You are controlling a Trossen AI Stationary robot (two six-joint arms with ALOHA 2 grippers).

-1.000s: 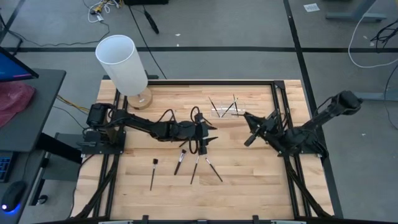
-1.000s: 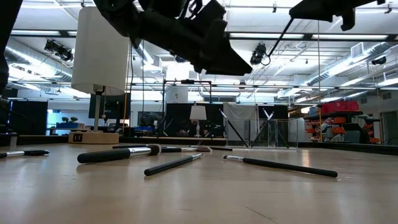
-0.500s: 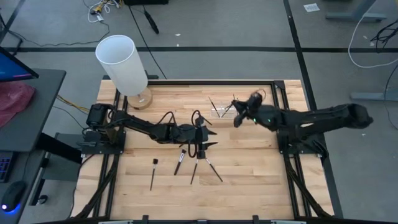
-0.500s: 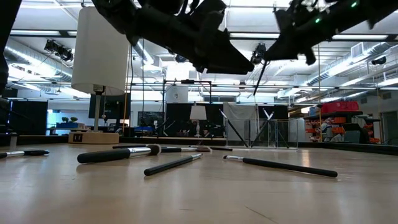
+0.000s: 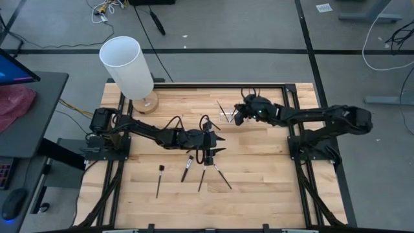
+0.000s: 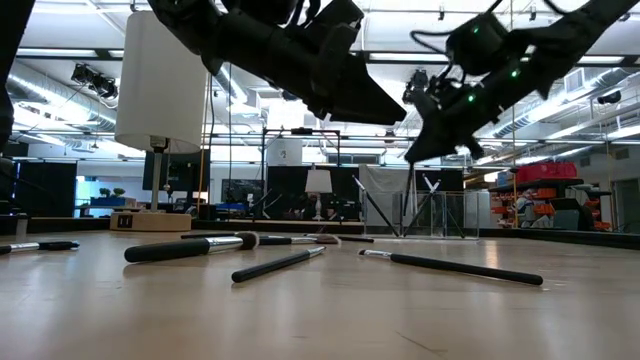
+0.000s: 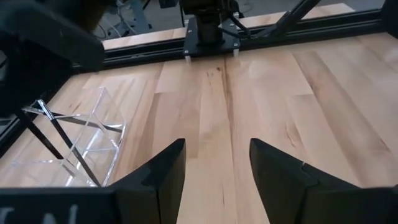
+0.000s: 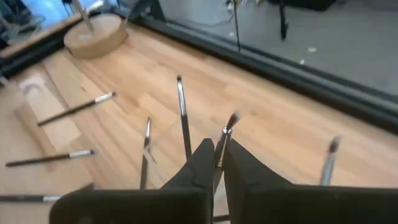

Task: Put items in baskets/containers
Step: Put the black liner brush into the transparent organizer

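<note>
The clear holder (image 5: 229, 114) stands near the table's far edge, right of the middle, with a few thin brushes leaning in it (image 8: 181, 118); it also shows in the left wrist view (image 7: 84, 143). My right gripper (image 5: 239, 116) (image 8: 217, 154) hovers right over it, shut on one brush. Several more brushes lie flat on the wood near the middle (image 5: 202, 175) (image 6: 190, 247). My left gripper (image 5: 211, 147) (image 7: 214, 165) hangs open above those lying brushes and touches nothing. My right gripper pinches a thin brush by its handle (image 8: 222, 142) between the two fingers. The brush stands across the fingers, bristle tip (image 8: 233, 118) up and handle hanging down, lifted clear of the table above the holder.
A tall white cylinder on a round wooden base (image 5: 127, 65) (image 6: 160, 80) stands at the far left corner. Black frame rails (image 5: 194, 83) run along the table's edges. Bare wood lies on the near right part (image 5: 265, 175).
My right gripper, shut on the brush all the while, has swung from the table's right side toward the far edge and left, coming down over the clear holder. The left arm has kept still.
</note>
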